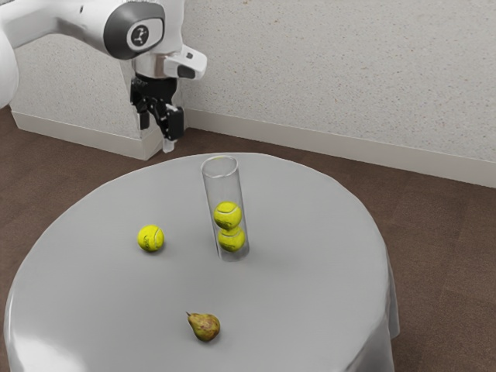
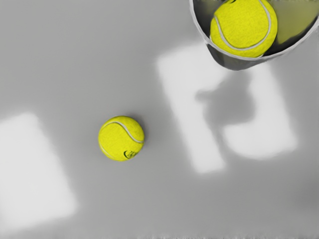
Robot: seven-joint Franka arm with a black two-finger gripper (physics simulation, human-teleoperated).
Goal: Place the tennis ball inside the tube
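Tennis ball (image 1: pixel 150 239), yellow and round, lay on grey-clothed desk (image 1: pixel 294 294) outside clear cylindrical tube (image 1: pixel 223 186)

Above, a black gripper (image 1: pixel 158 132) held its jaws wide, presumably for grasping; the tube stood mouth-up around two yellow balls (image 1: pixel 228 215), apparently to admit another.

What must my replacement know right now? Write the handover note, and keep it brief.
Gripper: raised, jaws apart, nothing held.
Loose ball: on the table, beside the tube and toward the exterior view's left.
Tube: standing open-topped, with an upper ball stacked on a lower ball.
Pear: on the table, apart from both; the job doesn't call for it.
Done: two balls are in the tube.
Left: grasp the loose ball, lift it over the tube's mouth, lower it in, release.
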